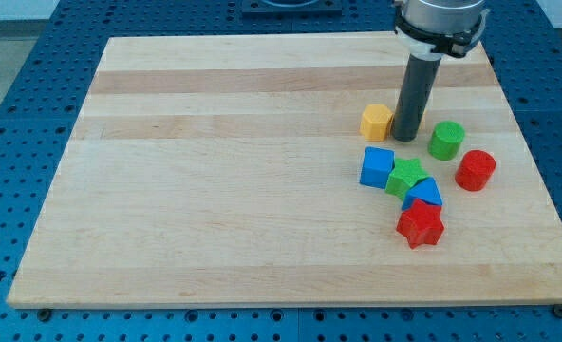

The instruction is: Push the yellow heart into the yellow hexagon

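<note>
A yellow hexagon block [377,122] sits on the wooden board [215,190] in the upper right part of the view. My tip [405,139] stands right beside it, touching or nearly touching its right side. The dark rod rises from there to the view's top. I cannot make out a yellow heart; it may be hidden behind the rod.
A green cylinder [446,140] is just right of my tip, with a red cylinder [475,170] below and to its right. Below my tip lie a blue cube [377,167], a green star [407,177], a blue wedge-like block [423,194] and a red star [421,224], bunched together.
</note>
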`<action>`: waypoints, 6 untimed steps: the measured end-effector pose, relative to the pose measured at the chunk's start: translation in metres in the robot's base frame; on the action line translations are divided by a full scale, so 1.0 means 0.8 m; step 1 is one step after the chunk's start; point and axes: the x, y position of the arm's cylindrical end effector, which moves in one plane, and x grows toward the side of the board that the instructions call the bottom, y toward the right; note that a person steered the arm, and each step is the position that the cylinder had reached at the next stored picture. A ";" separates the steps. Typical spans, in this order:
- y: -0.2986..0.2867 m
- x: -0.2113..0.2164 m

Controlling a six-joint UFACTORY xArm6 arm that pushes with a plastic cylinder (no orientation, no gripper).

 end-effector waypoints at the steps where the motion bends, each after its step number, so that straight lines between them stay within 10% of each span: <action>1: 0.000 -0.007; 6: 0.103 -0.161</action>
